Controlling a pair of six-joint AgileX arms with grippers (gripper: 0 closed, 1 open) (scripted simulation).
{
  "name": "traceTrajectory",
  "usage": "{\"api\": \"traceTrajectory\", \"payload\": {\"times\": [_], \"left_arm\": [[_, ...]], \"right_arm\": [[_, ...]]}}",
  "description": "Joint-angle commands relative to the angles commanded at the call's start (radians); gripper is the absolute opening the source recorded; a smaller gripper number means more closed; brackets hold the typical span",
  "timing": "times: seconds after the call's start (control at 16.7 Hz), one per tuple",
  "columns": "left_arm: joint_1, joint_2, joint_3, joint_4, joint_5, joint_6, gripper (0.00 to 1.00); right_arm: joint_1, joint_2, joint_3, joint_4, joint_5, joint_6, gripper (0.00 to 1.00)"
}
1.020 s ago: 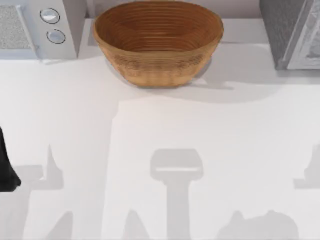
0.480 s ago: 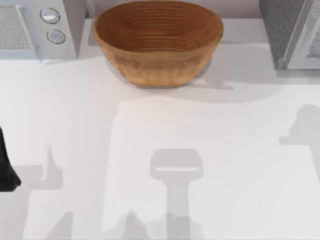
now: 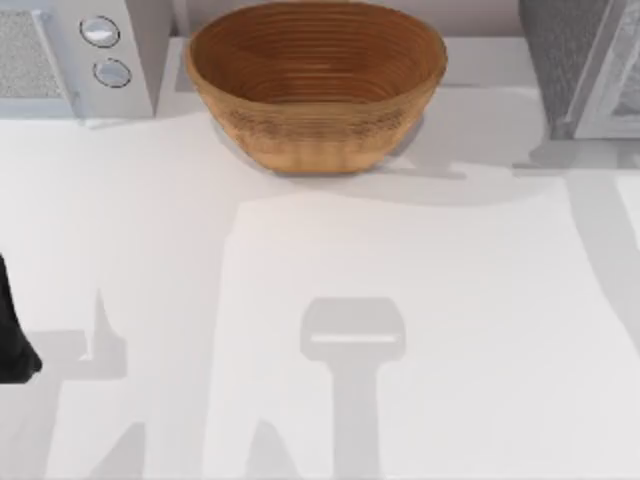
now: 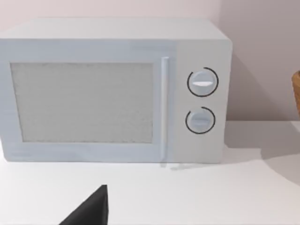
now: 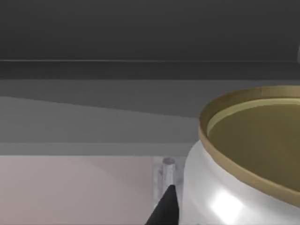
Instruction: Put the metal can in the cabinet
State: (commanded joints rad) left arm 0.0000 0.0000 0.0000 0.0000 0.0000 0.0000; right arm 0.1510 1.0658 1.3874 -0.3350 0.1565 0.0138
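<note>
The metal can (image 5: pixel 253 140) looms close in the right wrist view, with a dull gold top and a glossy white side. My right gripper (image 5: pixel 220 213) is shut on it, one dark fingertip (image 5: pixel 164 208) lying against its side, the other hidden behind the can. Behind the can are the grey panels of the cabinet (image 5: pixel 117 98). In the top view the cabinet (image 3: pixel 580 60) stands at the back right corner. My left arm (image 3: pixel 10 330) is parked at the table's left edge, and a dark part of my left gripper (image 4: pixel 89 211) faces the microwave.
A big woven basket (image 3: pixel 315 85) stands at the back middle of the table. A white microwave (image 3: pixel 75 55) with two dials sits at the back left, also in the left wrist view as the microwave (image 4: pixel 112 89). The arms' shadows fall across the white tabletop (image 3: pixel 400 260).
The right arm's shadow has travelled from the table's front, up the right side, to just in front of the cabinet. The left arm, basket and microwave have not moved.
</note>
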Motion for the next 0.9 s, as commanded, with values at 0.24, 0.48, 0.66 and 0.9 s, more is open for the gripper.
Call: {"api": "traceTrajectory", "payload": {"times": [0.24, 0.48, 0.66, 0.9], "left_arm": [[0.000, 0.000, 0.000, 0.000, 0.000, 0.000, 1.00], [0.000, 0.000, 0.000, 0.000, 0.000, 0.000, 1.00], [0.000, 0.000, 0.000, 0.000, 0.000, 0.000, 1.00], [0.000, 0.000, 0.000, 0.000, 0.000, 0.000, 1.00]], "right_arm": [[0.025, 0.188, 0.259, -0.061, 0.028, 0.003, 0.00], [0.034, 0.263, 0.357, -0.086, 0.040, 0.004, 0.00], [0.034, 0.263, 0.357, -0.086, 0.040, 0.004, 0.00], [0.028, 0.289, 0.389, -0.092, 0.036, 0.007, 0.00]]}}
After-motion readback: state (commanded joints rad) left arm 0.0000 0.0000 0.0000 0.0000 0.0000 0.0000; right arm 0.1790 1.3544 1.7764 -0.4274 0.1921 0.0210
